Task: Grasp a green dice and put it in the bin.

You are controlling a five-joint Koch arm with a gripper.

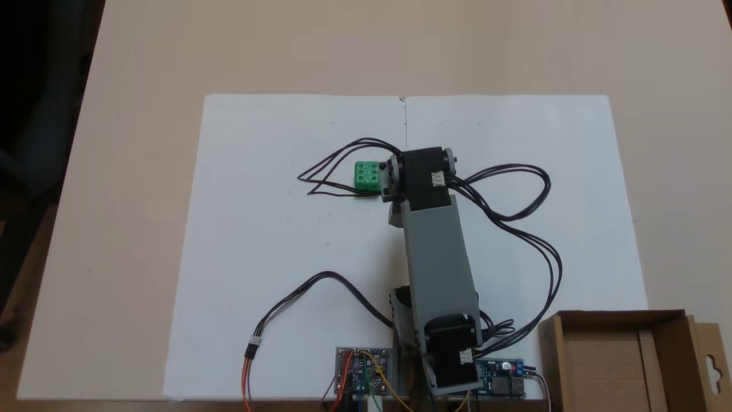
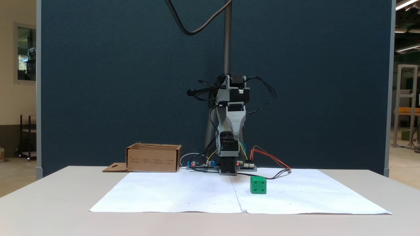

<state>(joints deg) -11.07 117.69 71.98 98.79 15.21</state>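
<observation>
The green dice [image 1: 366, 175] [image 2: 258, 185] rests on the white paper, apart from the arm, with its pips showing. Seen from above, the raised wrist of the arm [image 1: 422, 171] sits just right of it in the picture. In the front fixed view the arm is folded, and my gripper [image 2: 233, 132] hangs pointing down, well above the table and left of the dice. Its jaws overlap, so I cannot tell its state. The bin [image 1: 550, 360] [image 2: 153, 159], a brown cardboard box, stands beside the arm's base.
White paper sheets [image 1: 274, 286] cover the middle of the beige table. Black cables [image 1: 514, 194] loop out from the arm, some close to the dice. Circuit boards [image 1: 363, 369] and coloured wires lie at the base. The bin's flap [image 1: 712, 360] sticks out sideways.
</observation>
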